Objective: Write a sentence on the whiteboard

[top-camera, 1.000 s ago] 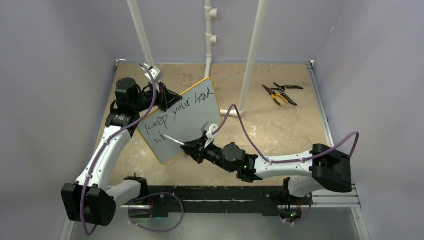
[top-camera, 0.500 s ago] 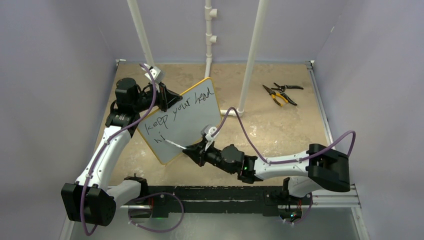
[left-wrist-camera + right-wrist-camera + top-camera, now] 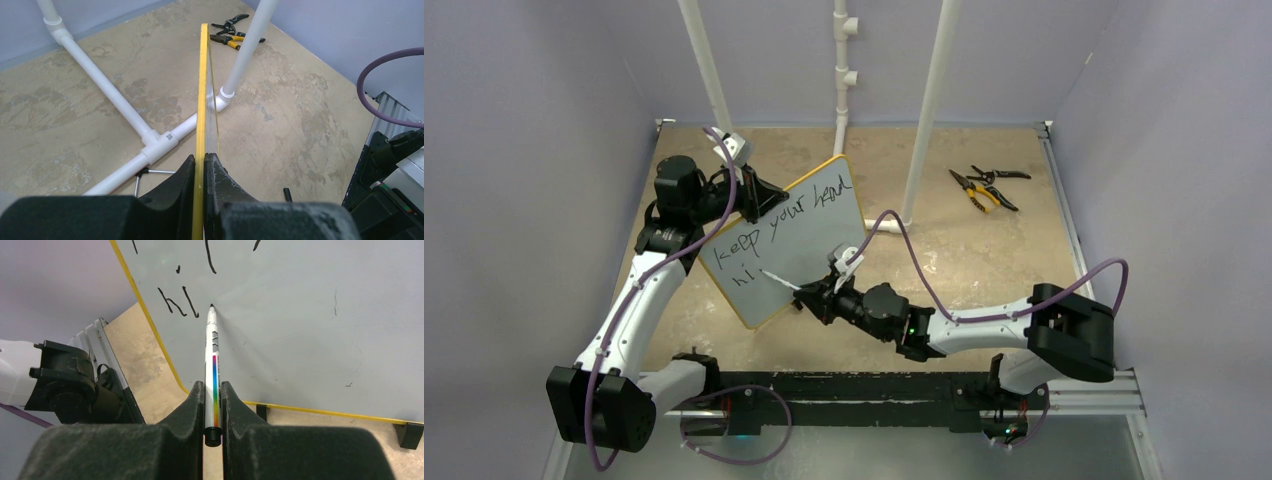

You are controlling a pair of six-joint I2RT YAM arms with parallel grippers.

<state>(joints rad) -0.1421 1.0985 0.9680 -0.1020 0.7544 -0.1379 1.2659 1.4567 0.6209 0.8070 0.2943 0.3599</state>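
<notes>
The whiteboard (image 3: 809, 235), pale with a yellow frame, stands tilted on the table. My left gripper (image 3: 759, 200) is shut on its upper left edge; in the left wrist view the jaws clamp the yellow frame (image 3: 202, 100). The sentence (image 3: 779, 222) reads "keep your head" with "hi" (image 3: 177, 302) below. My right gripper (image 3: 809, 295) is shut on a white marker (image 3: 212, 365) with a rainbow stripe. Its black tip touches the board just right of "hi".
Yellow-handled pliers and black cutters (image 3: 984, 187) lie at the back right. White PVC posts (image 3: 929, 110) rise behind the board, with a pipe joint (image 3: 160, 142) on the table. The board's black feet (image 3: 407, 432) rest on the table.
My right gripper moved the marker down a little at the board, with the tip now just right of "hi". The left arm and board stayed still.
</notes>
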